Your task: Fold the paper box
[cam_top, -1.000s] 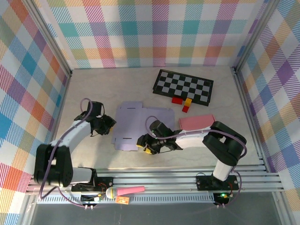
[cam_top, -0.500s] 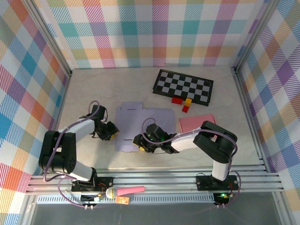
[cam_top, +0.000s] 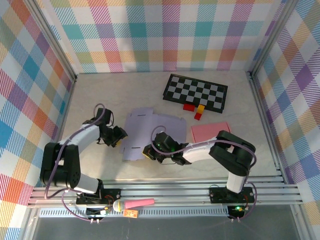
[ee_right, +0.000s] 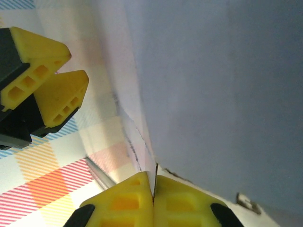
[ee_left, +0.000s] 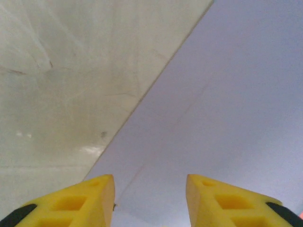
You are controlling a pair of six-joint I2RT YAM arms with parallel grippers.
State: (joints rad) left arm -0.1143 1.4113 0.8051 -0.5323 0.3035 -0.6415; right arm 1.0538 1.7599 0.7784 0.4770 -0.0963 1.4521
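Flat lilac box [cam_top: 142, 131] lies mid-tabletop [cam_top: 100, 95], toward the near edge. At its near edge the right gripper [ee_right: 153, 201] is closed, apparently pinching the sheet. At its left edge the left gripper [ee_left: 150, 201] stands part-open.

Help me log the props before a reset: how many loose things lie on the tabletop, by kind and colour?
Lavender paper box, flat: 1
Checkerboard: 1
Pink pad: 1
Red blocks: 2
Yellow block: 1
Total: 6
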